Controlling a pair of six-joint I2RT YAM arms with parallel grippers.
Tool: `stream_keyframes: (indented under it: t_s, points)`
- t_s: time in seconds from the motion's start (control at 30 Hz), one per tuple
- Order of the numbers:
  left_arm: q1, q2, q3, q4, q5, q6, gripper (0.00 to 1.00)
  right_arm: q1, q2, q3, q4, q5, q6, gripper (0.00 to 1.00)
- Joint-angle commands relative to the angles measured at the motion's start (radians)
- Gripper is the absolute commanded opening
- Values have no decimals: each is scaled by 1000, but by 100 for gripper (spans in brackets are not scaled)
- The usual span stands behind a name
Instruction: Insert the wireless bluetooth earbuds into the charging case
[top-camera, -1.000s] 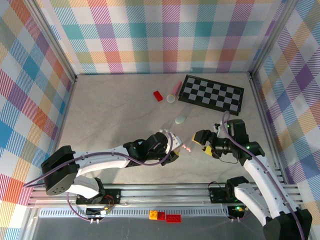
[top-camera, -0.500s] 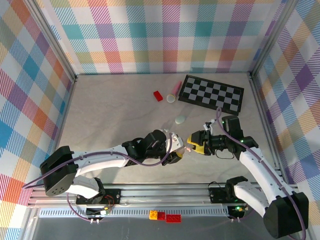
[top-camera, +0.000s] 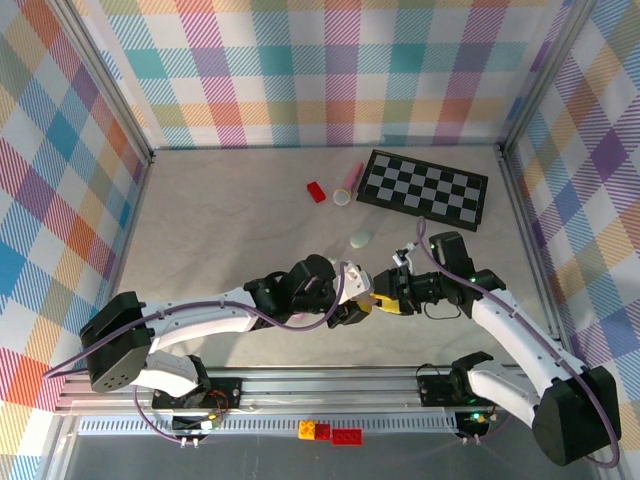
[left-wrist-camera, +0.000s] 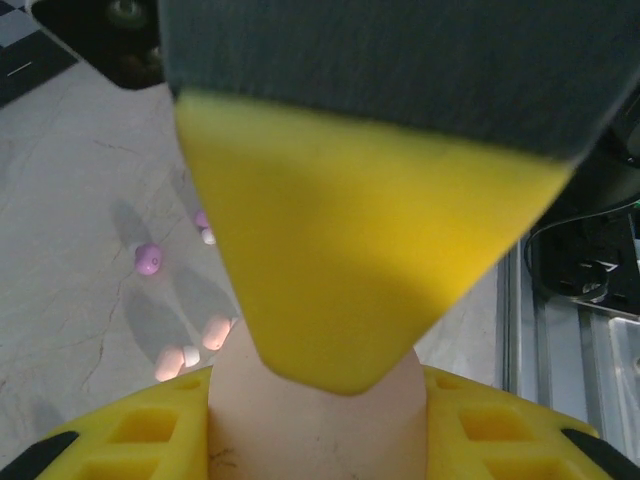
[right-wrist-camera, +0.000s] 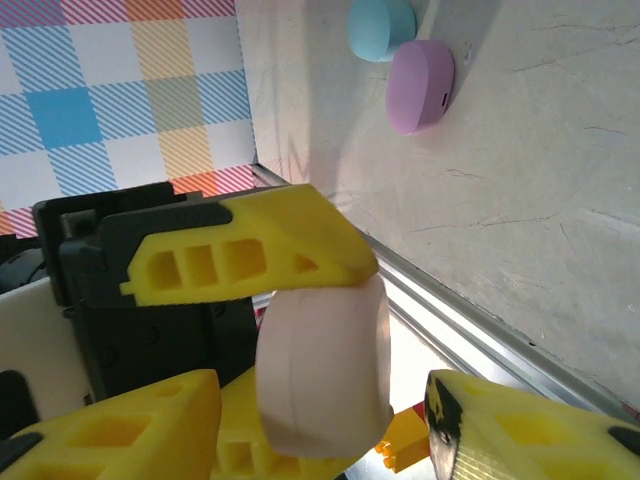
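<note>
My left gripper (top-camera: 352, 300) is shut on a pale pink oval charging case (right-wrist-camera: 325, 370), closed, held up off the table. Its yellow fingers (right-wrist-camera: 240, 255) press the case's top and bottom. My right gripper (top-camera: 386, 297) is open, and its fingers (right-wrist-camera: 520, 430) flank the same case without closing on it. In the left wrist view the case (left-wrist-camera: 310, 420) sits between my own pads, with one right finger (left-wrist-camera: 340, 250) looming over it. On the table beneath lie a pair of pink earbuds (left-wrist-camera: 215, 331) and a pair of purple earbuds (left-wrist-camera: 148, 259).
A teal case (right-wrist-camera: 380, 25) and a purple case (right-wrist-camera: 420, 70) lie together on the table. A mint case (top-camera: 360, 239), a red brick (top-camera: 316, 191), a pink stick (top-camera: 352, 177) and a checkerboard (top-camera: 424, 188) sit farther back. The front rail (top-camera: 330, 385) runs just below the grippers.
My right gripper has swung left across the table until it meets the left gripper and the case. The left gripper has shifted slightly right, still holding the case.
</note>
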Motion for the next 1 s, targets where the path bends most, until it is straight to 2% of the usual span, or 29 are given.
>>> stream_keyframes:
  t_s: [0.0,0.4,0.6,0.73,0.83,0.9,0.97]
  points:
    - [10,-5,39,31,36,10,31,9,13,9,14,-36,-31,51]
    - [11,22,59,48,47,5,31,10,16,13,8,-60,-40,35]
    - [15,17,54,75,27,-11,36,8,4,38,4,-34,-31,23]
    - [50,-5,20,172,54,-105,52,4,-16,41,78,-12,34,18]
    - [90,-40,-28,281,68,-191,82,-17,-20,39,187,-17,127,17]
    - [116,-66,-53,348,57,-226,96,-41,-17,42,260,-26,187,16]
    - [136,-90,-79,420,31,-247,97,-63,-11,48,329,-35,237,14]
